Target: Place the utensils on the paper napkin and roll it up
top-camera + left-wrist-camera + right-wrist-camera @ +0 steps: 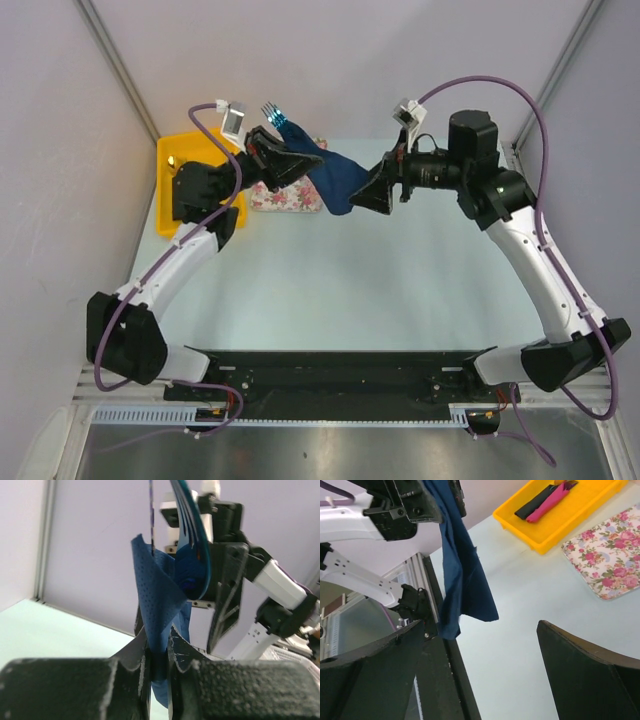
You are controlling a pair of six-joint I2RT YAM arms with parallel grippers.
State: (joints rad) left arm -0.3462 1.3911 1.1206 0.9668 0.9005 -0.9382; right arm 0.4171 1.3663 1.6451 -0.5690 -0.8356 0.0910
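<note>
Seen from the top camera, the left gripper (285,160) is clamped on the navy paper napkin (335,182), which hangs over the floral mat's (285,198) right end with a blue-handled fork (285,122) poking out; the right gripper (378,192) gapes open just right of the mat. The left wrist view shows its fingers (180,650) pinching a loose fold. The right wrist view shows the napkin dangling limp, so I judge that the wrapping step isn't done: the napkin's loose end needs gripping with the right gripper next.

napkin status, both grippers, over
Left gripper shut on napkin, held aloft, blue fork poking out. Right gripper open beside it. Floral mat on table nearby.
</note>
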